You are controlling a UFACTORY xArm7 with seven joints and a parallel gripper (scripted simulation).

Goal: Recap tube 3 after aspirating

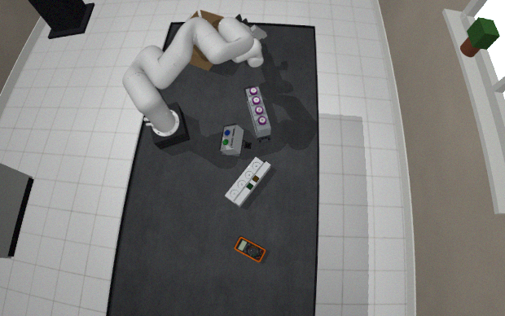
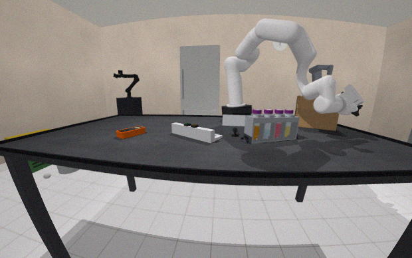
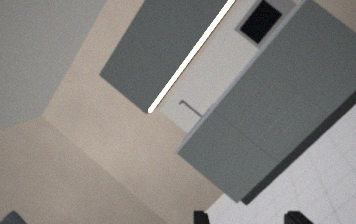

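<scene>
Black table (image 2: 100, 146) carries all stations; wide bare surface lies toward the near end, where only an orange multimeter (image 1: 249, 249) sits. White arm (image 1: 163, 65) rises from its base (image 1: 184, 136) at the table's edge and folds over a brown cardboard box (image 2: 315, 121) at the far end.

Gripper (image 2: 357, 110) hangs in the air past the box, well apart from every station, pointing out toward the room. Jaws are partly closed and grip nothing. In the wrist view only two dark fingertips show at the bottom edge; the rest is wall, cabinets and floor.

Decapping station (image 1: 259, 114) stands mid-table with four purple caps on. Tube 3 (image 2: 278, 129) holds red liquid, its cap (image 2: 278, 112) in place. Key housing (image 1: 232, 140) sits just beside the station, cap tray (image 1: 248, 182) nearer, nests unfilled, lamps dark. A small black object (image 1: 247, 144) between housing and station is too small to identify.
</scene>
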